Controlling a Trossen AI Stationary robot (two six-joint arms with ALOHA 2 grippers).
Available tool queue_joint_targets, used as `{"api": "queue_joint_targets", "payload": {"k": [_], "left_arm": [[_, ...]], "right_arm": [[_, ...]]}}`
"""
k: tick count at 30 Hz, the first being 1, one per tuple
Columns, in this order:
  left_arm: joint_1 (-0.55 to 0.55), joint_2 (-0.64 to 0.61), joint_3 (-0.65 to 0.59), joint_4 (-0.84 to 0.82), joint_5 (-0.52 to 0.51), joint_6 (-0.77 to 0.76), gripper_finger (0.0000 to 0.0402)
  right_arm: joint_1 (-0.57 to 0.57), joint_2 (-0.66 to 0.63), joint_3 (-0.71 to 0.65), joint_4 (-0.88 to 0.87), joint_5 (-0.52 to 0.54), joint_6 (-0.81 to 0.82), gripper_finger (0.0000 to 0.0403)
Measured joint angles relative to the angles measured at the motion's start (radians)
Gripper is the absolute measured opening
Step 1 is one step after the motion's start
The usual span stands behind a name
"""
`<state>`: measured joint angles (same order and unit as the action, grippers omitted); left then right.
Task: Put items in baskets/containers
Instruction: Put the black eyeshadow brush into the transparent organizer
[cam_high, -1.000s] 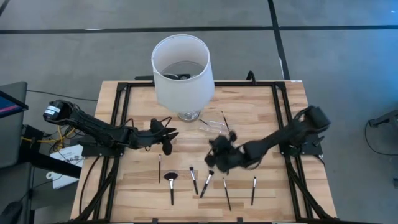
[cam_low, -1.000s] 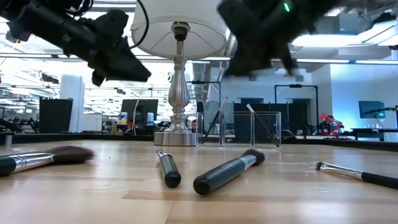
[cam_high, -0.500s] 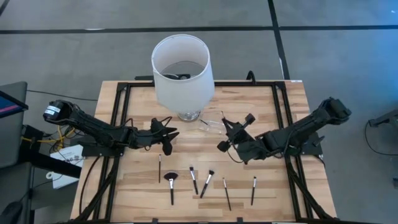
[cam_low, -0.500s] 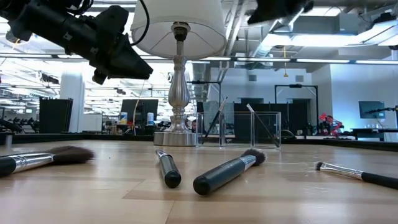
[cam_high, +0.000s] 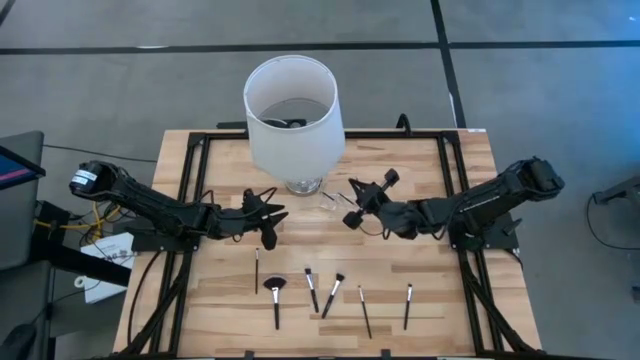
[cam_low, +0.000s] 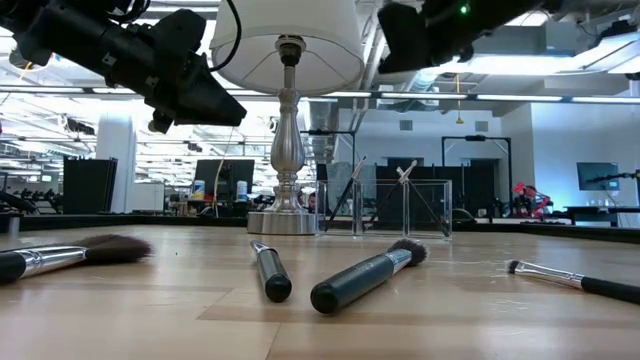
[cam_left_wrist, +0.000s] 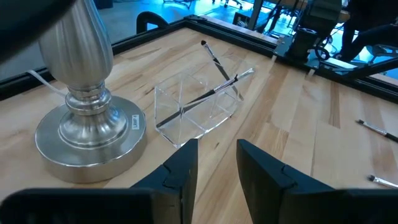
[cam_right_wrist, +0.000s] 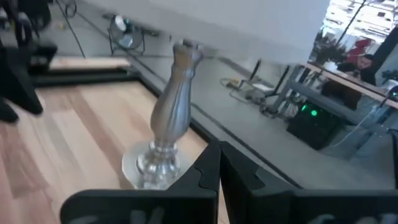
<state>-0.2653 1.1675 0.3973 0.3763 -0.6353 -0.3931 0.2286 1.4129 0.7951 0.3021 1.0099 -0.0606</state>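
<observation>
Left claw (cam_high: 268, 222) hangs raised off the tabletop (cam_high: 230, 300) just left of the lamp base (cam_high: 303, 186), fingers (cam_left_wrist: 183, 168) parted, empty. Right claw (cam_high: 352, 205) raised just right of lamp base, fingers (cam_right_wrist: 208, 168) pressed together, empty, arm stretched in from the tabletop's right edge.

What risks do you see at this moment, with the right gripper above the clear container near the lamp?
1. The right gripper hangs shut over the clear container, close to the lamp; a wide swing may knock the lamp.
2. Three brushes lean out over the container's rim; a bump might tip them out or shift the light container.
3. Six brushes lie close together on the table; a pick may disturb a neighbour.
</observation>
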Motion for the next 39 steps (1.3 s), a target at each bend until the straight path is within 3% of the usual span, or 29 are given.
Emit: {"api": "queue_joint_targets", "payload": {"k": [7,19,23,27,33,39], "left_arm": [[0.0,0.0,0.0,0.0,0.0,0.0,0.0108],[0.0,0.0,0.0,0.0,0.011,-0.003,0.0108],[0.0,0.0,0.0,0.0,0.011,-0.003,0.0108],[0.0,0.0,0.0,0.0,0.014,-0.004,0.0108],[0.0,0.0,0.0,0.005,0.036,-0.004,0.0108],[0.0,0.0,-0.001,0.007,0.038,-0.004,0.0108]], "right_arm": [[0.019,0.0,0.0,0.148,-0.046,-0.105,0.0],[0.156,-0.001,0.001,0.155,-0.045,-0.102,0.0],[0.172,-0.002,0.002,0.125,-0.045,-0.034,0.0],[0.17,-0.017,0.002,0.032,-0.065,0.102,0.0],[0.145,-0.078,0.003,-0.294,-0.255,0.49,0.0],[0.116,-0.047,0.003,-0.576,-0.601,0.945,0.0]]}}
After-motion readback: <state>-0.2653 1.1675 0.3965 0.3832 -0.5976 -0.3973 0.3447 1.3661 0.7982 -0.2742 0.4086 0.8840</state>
